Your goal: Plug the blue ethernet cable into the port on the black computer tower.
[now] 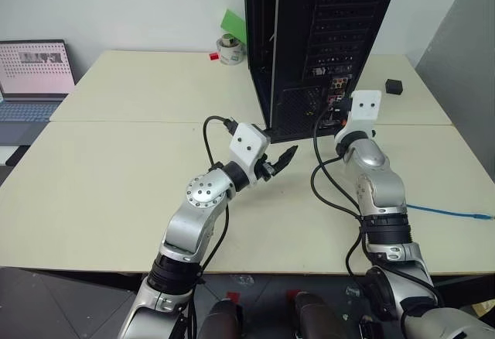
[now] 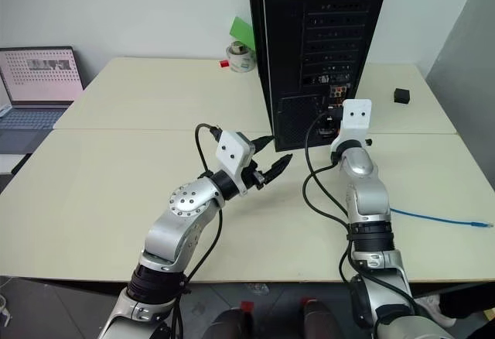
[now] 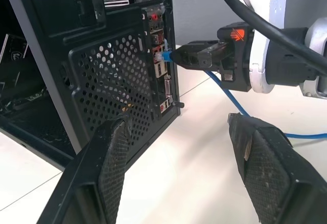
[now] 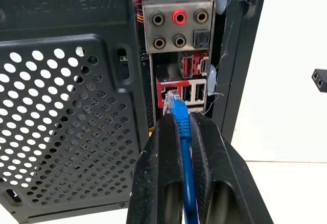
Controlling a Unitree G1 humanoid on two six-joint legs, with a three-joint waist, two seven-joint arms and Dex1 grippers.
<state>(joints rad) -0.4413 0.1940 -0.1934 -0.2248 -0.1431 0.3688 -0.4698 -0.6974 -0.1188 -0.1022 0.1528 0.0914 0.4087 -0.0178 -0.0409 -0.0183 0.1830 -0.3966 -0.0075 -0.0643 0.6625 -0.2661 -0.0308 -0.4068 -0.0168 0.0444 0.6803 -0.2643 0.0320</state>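
Observation:
The black computer tower (image 1: 325, 37) stands upright at the back of the table, its rear panel facing me. My right gripper (image 4: 181, 119) is shut on the blue ethernet cable (image 4: 183, 132) just behind its clear plug. The plug's tip sits at the mouth of a red-framed port (image 4: 171, 92) on the tower's rear panel (image 4: 176, 45); how deep it sits I cannot tell. The cable (image 1: 448, 211) trails off to the right across the table. My left gripper (image 1: 280, 159) hovers open and empty over the table, a little left of the tower's lower corner.
A laptop (image 1: 35, 76) sits at the far left. A tape roll (image 1: 230, 49) and a green piece (image 1: 233, 22) lie behind the tower's left side. A small black cube (image 1: 394, 86) rests to its right. Black arm cables (image 1: 329, 188) loop beside my right arm.

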